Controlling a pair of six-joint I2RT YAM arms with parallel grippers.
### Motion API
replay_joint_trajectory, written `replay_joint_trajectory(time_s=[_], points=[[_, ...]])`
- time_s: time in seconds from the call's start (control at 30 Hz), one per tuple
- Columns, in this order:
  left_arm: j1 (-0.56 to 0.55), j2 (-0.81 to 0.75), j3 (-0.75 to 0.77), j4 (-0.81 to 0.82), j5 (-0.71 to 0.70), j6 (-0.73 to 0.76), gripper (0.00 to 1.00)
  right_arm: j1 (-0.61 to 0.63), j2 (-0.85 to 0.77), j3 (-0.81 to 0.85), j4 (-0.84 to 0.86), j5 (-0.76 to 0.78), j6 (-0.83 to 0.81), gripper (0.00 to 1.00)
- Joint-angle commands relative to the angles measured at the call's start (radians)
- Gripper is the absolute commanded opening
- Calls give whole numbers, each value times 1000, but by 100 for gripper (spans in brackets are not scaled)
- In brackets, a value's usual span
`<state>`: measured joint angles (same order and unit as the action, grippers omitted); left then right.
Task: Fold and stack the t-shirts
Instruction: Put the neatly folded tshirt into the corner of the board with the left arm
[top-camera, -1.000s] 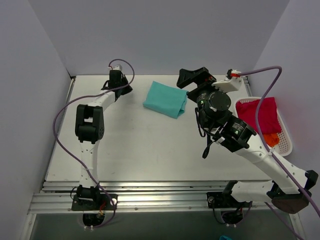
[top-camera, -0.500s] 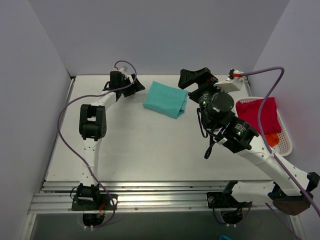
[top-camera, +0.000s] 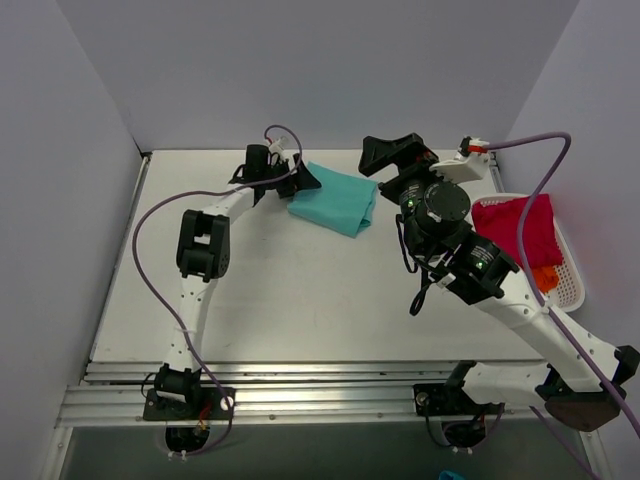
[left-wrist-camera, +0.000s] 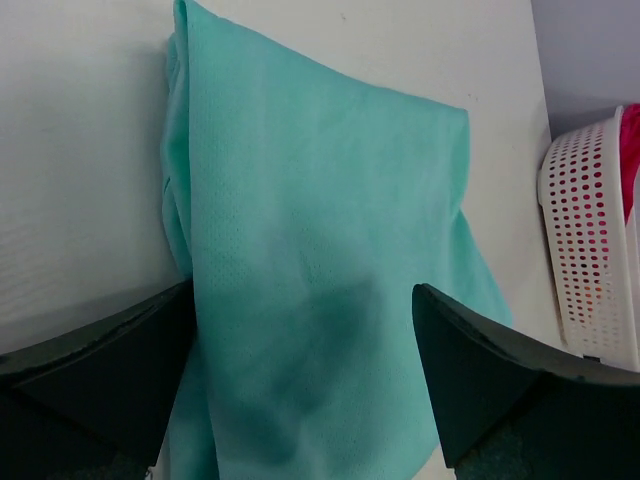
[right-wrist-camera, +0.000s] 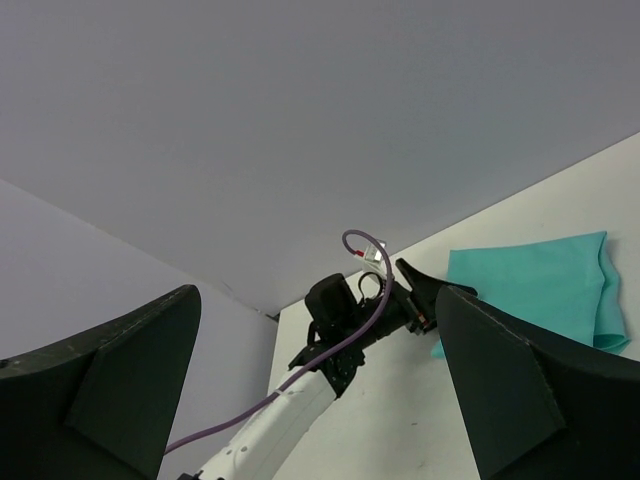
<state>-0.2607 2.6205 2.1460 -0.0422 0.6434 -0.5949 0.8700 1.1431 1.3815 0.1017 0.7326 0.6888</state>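
Between the spread left jaws lies the folded teal shirt (left-wrist-camera: 320, 260) on the tabletop (left-wrist-camera: 80, 150); the right jaws, also spread, hang empty beside it. Folding looks done, so next probably comes shifting the teal shirt slightly.

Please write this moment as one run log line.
left gripper: jaws open over folded teal t-shirt | right gripper: jaws open, empty | crimson-pink t-shirt, orange t-shirt: in white basket

I see a pale table (top-camera: 300, 290) with a folded teal t-shirt (top-camera: 335, 198) lying flat near its far edge, about mid-width. A white mesh basket (top-camera: 572, 285) sits at the table's right side, well apart from the shirt.
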Motion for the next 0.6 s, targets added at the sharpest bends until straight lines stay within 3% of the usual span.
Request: replay_joint_trajectory(time_s=[0.0, 0.03, 0.1, 0.13, 0.3, 0.57], points=[[0, 41, 34, -39, 27, -3, 99, -9, -19, -2, 36, 2, 5, 100], [0, 45, 40, -44, 29, -6, 74, -11, -19, -2, 36, 1, 6, 100], [0, 67, 78, -67, 21, -6, 33, -12, -17, -4, 35, -1, 6, 100], [0, 75, 95, -108, -3, -6, 3, -15, -17, -4, 33, -2, 8, 100], [5, 92, 141, -157, -86, 10, 2, -20, -25, -6, 33, -9, 9, 100], [84, 84, 405, -452, -273, 187, 2, -29, -57, -13, 32, -12, 11, 100]])
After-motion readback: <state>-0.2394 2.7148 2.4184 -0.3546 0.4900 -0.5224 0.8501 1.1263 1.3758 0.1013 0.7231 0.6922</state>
